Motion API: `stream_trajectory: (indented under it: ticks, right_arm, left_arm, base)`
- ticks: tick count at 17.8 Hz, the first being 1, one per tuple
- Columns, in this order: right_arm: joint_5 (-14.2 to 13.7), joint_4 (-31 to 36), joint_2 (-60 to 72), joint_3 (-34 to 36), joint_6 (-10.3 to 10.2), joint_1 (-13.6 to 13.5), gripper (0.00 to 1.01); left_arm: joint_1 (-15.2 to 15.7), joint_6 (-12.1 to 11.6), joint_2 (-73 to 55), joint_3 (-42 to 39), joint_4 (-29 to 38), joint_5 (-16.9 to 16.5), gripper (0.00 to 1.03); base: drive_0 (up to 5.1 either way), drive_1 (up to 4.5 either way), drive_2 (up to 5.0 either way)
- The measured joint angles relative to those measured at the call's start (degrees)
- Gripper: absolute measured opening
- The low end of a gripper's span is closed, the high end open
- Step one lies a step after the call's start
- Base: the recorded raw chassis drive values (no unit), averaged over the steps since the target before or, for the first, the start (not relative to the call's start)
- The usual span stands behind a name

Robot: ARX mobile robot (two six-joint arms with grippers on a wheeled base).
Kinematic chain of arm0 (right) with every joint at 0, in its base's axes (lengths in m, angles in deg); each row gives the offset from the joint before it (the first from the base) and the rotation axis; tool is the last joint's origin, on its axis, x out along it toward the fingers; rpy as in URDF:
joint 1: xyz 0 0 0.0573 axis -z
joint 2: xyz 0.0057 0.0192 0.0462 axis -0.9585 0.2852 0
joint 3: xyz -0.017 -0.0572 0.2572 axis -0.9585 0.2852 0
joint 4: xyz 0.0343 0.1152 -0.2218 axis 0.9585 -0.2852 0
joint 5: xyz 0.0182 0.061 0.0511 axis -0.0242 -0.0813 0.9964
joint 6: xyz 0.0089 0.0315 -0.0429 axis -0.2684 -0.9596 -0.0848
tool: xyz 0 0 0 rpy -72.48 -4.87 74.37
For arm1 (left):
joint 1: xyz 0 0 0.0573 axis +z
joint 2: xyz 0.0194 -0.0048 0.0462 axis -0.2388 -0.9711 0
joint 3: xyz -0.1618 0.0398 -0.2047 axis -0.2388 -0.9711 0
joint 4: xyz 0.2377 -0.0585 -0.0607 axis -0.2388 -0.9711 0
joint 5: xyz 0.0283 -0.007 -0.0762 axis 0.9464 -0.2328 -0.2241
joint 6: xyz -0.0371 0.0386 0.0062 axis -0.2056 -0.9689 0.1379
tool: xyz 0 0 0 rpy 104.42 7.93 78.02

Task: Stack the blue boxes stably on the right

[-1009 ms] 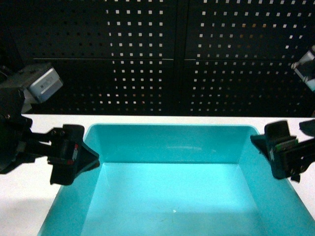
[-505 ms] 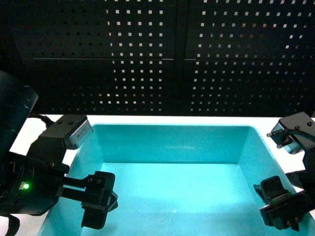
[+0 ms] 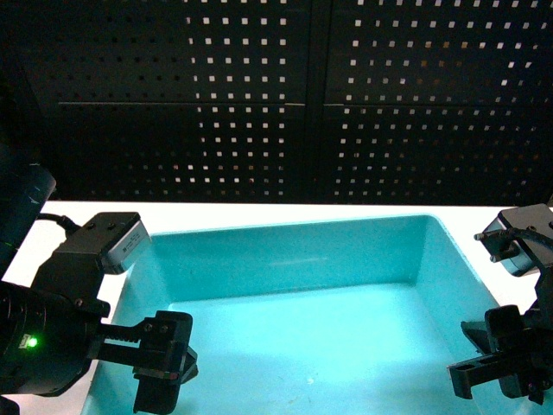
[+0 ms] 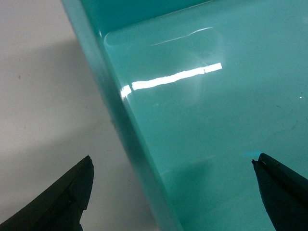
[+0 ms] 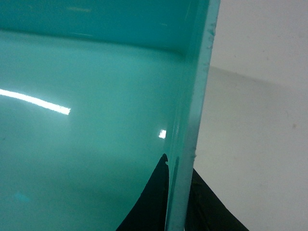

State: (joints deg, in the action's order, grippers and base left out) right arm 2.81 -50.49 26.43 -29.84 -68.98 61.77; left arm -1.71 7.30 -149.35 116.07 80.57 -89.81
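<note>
A black pegboard wall [image 3: 302, 95] backs a white table [image 3: 259, 212], and on that table, close under the head camera, sits the light turquoise tub [image 3: 294, 259], glossy and empty, its far wall slanting so the bin looks slightly skewed or tipped. The left gripper [image 4: 173, 192] straddles the tub's left rim with its jaws spread wide, one finger outside over the table and one inside over the tub floor, not touching the wall as far as the wrist view shows. The right gripper [image 5: 178, 202] sits at the right rim with a finger on each side of the wall, so close that it looks pinched; actual contact cannot be confirmed. No dark-blue crate or stack shows in any view, so nothing of the stacking can be judged done here. My reading is that the tub is only being taken hold of: the left side needs to close, then the bin must be lifted, carried right and seated squarely.
</note>
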Motion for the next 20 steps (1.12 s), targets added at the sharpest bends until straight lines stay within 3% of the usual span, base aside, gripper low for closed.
stream_trajectory:
  ticks: [2,4,9,11,13,17,20]
  right_arm:
    - [0.09,0.00,0.04,0.24,-1.25,-0.07,0.08]
    - [0.09,0.52,0.04,0.24,-1.22,-0.02,0.08]
    - [-0.04,1.42,0.07,0.96,-1.46,0.04,0.08]
    - [-0.09,1.66,0.11,0.96,-1.44,0.11,0.08]
    - [0.31,1.92,0.70,0.74,-1.40,0.92,0.08]
    - [1.18,2.08,1.55,-0.20,-0.85,1.79,0.08]
    - [2.01,2.05,1.97,-0.68,-0.17,2.45,0.08]
  left_arm:
    - [-1.03,1.55,0.31,0.04,-1.14,-0.04,0.98]
    - [-2.32,3.17,1.25,0.59,-2.93,0.11,0.98]
    - [-3.85,4.52,3.43,4.31,-6.73,6.60,0.98]
    - [-3.50,6.25,1.62,4.33,-6.29,8.70,0.98]
    - [-3.48,9.53,-0.26,3.87,-5.95,9.27,0.98]
    - [-4.17,14.73,-2.99,4.79,-5.01,11.08,0.58]
    - [-5.20,15.28,-3.54,5.38,-5.27,13.22,0.36]
  base:
    - [0.0,0.00,0.0]
    - [0.0,0.00,0.0]
    - [0.0,0.00,0.0]
    - [0.0,0.00,0.0]
    - [0.0,0.00,0.0]
    - [0.0,0.00,0.0]
    - [0.0,0.00,0.0]
